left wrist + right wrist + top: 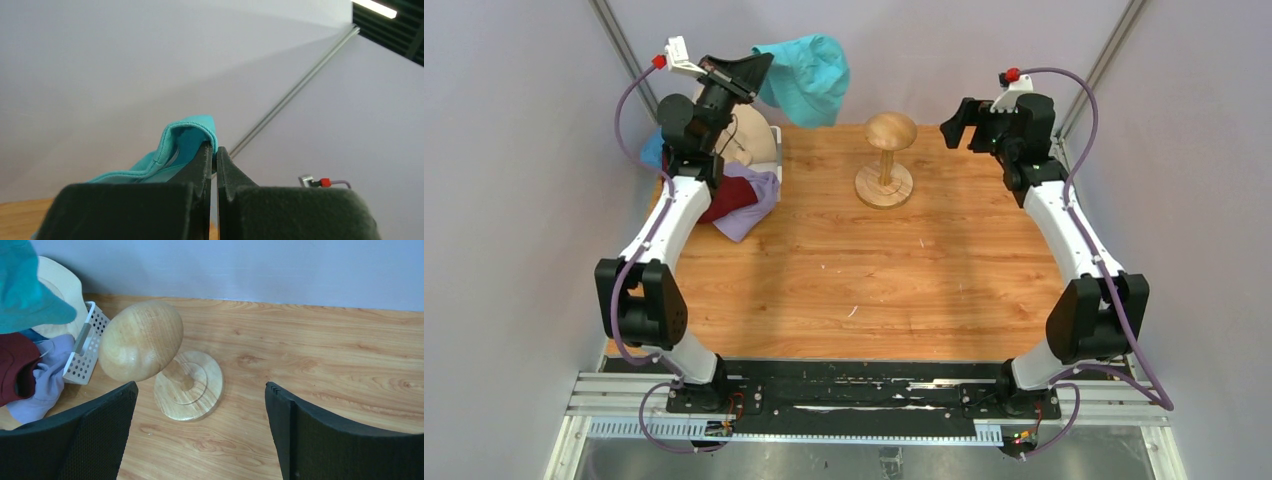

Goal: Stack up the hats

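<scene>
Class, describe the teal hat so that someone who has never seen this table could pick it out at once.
Start at the far left corner of the wooden table, where hats spill from a white basket. Above that pile the left gripper pinches the teal hat: the only one hanging in the air, and the only teal one.

The teal cloth bucket hat point(809, 75) looks soft and matt, the mushroom-shaped wooden stand point(142, 340) smooth and satiny, the white perforated basket point(87, 360) hard plastic.
</scene>
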You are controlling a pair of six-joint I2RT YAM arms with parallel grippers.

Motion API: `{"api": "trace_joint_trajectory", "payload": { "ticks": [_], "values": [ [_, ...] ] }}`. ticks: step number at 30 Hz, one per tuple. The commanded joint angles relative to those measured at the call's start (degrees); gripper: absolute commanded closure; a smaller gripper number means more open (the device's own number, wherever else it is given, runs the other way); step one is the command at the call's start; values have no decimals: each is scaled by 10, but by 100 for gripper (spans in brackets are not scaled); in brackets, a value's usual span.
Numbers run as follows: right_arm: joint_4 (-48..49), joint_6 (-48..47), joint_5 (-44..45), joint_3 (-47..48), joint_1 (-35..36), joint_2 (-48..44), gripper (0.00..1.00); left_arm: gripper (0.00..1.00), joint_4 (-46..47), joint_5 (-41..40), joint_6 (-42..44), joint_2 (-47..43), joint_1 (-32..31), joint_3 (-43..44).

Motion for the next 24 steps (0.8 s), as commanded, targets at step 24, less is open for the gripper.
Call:
{"api": "trace_joint_trajectory", "payload": {
  "ticks": [24],
  "values": [
    [26, -28, -27, 43, 61, 6, 5, 100, 461, -63, -299, 299, -90, 209]
  ]
}}
